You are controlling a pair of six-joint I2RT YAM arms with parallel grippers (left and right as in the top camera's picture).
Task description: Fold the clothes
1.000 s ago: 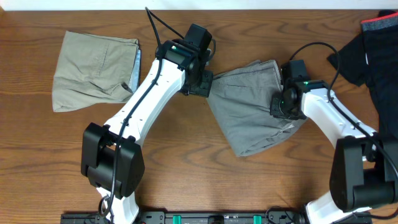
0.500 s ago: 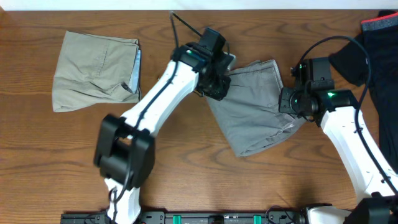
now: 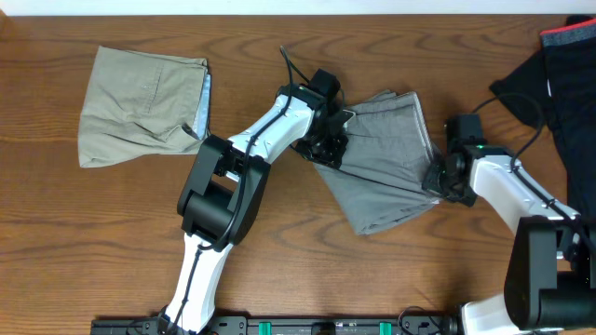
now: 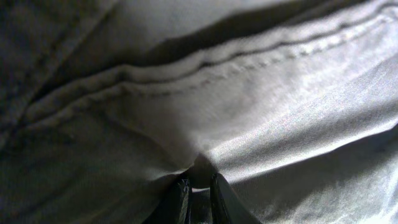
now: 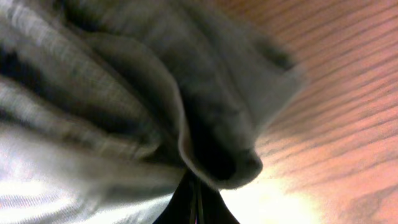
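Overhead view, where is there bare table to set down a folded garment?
Widest bare table: front left, below the beige shorts, left of the left arm. Also front middle, below the grey shorts, up to the right arm. Crowded: the centre, where left gripper and right gripper pinch the grey shorts, and the right edge by the black garment.
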